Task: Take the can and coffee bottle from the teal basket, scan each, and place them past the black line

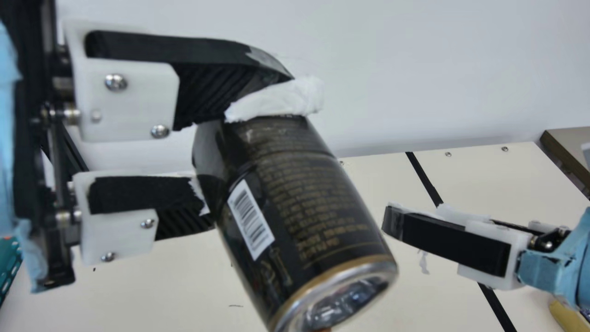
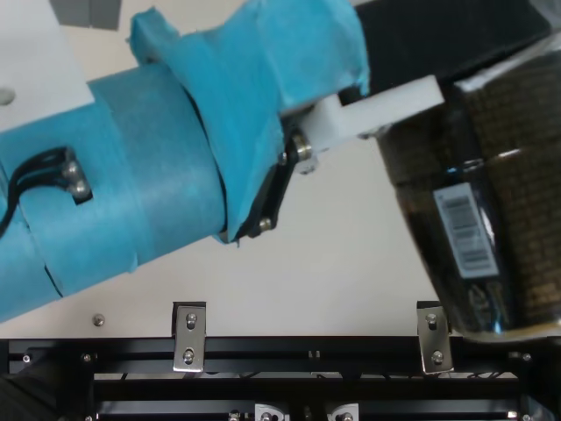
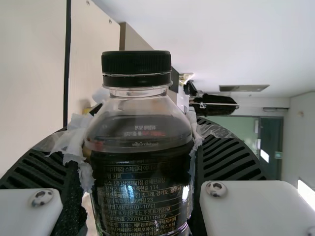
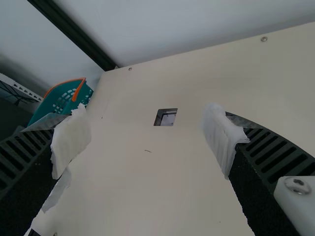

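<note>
Left gripper [image 1: 249, 147]: jaws pinched the coffee bottle [image 1: 304, 198], tilted above the tabletop [image 1: 415, 295], barcode [image 1: 251, 219] exposed.
Right gripper [image 1: 394, 223]: jaws stood spread near the black line [image 1: 421, 177].
Teal basket [image 1: 8, 267]: sat left.

Left gripper [image 1: 246, 147]: 1 unit, 2 fingers [image 3: 37, 167]
Right gripper [image 1: 433, 227]: 1 unit, 2 fingers [image 4: 280, 152]
Coffee bottle [image 1: 299, 207]: 1
Bottle cap [image 3: 137, 63]: 1
Barcode label [image 1: 251, 220]: 1
Teal basket [image 4: 55, 104]: 1
Black line [image 1: 422, 177]: 1
Table [image 1: 161, 295]: 1
Table opening [image 4: 166, 117]: 1

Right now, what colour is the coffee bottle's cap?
Black; the cap shows best in the left wrist view.
</note>
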